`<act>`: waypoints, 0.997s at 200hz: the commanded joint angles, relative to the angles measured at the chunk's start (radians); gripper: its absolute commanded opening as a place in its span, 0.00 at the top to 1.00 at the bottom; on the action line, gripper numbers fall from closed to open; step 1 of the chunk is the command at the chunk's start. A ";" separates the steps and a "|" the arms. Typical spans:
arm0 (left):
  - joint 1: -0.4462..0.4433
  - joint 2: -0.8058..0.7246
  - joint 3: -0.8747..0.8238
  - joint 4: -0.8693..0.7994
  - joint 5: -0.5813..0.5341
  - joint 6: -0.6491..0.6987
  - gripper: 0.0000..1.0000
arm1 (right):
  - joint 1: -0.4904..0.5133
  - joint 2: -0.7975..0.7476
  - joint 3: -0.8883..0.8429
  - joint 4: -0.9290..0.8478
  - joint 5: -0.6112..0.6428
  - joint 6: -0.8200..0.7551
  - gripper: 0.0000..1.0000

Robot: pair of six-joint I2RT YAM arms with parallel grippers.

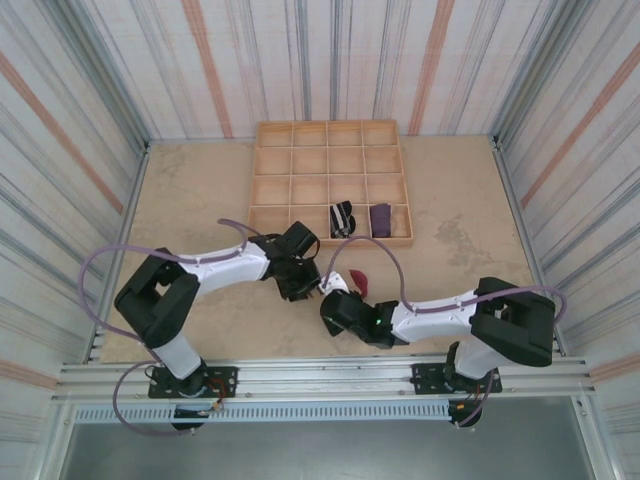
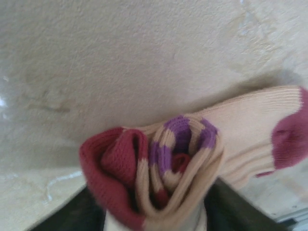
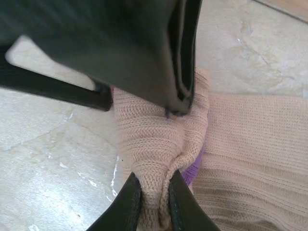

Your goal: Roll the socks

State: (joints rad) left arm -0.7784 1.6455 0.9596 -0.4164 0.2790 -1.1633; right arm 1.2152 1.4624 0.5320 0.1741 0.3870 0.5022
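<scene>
while right gripper [image 3: 154,185] pinches the beige sock [image 3: 250,144], left gripper [image 1: 303,283] overhangs it — grip unclear.

No text, label, brand, number or sign can be read anywhere in these views.

Top external: high behind the arms [image 1: 215,265], looking down on whole counter [image 1: 450,200]. Wrist views: close-range, downward; both share beige sock [image 2: 240,120].

Striped walls [image 1: 60,110] enclose a mottled beige table [image 1: 450,210] with a wooden tray [image 1: 310,160].
</scene>
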 commanded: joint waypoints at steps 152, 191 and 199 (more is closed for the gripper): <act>-0.087 -0.108 -0.137 0.234 -0.126 0.089 0.37 | -0.532 0.031 -0.364 0.416 -0.859 0.514 1.00; -0.111 -0.021 -0.083 0.260 -0.127 0.089 0.39 | -0.575 0.089 -0.388 0.471 -0.898 0.554 1.00; -0.114 -0.006 -0.075 0.268 -0.127 0.089 0.40 | -0.581 0.103 -0.388 0.478 -0.900 0.560 1.00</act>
State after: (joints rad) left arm -0.8814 1.6051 0.8398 -0.1780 0.1776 -1.0954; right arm 0.6514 1.4944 0.1940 0.7929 -0.4953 1.0042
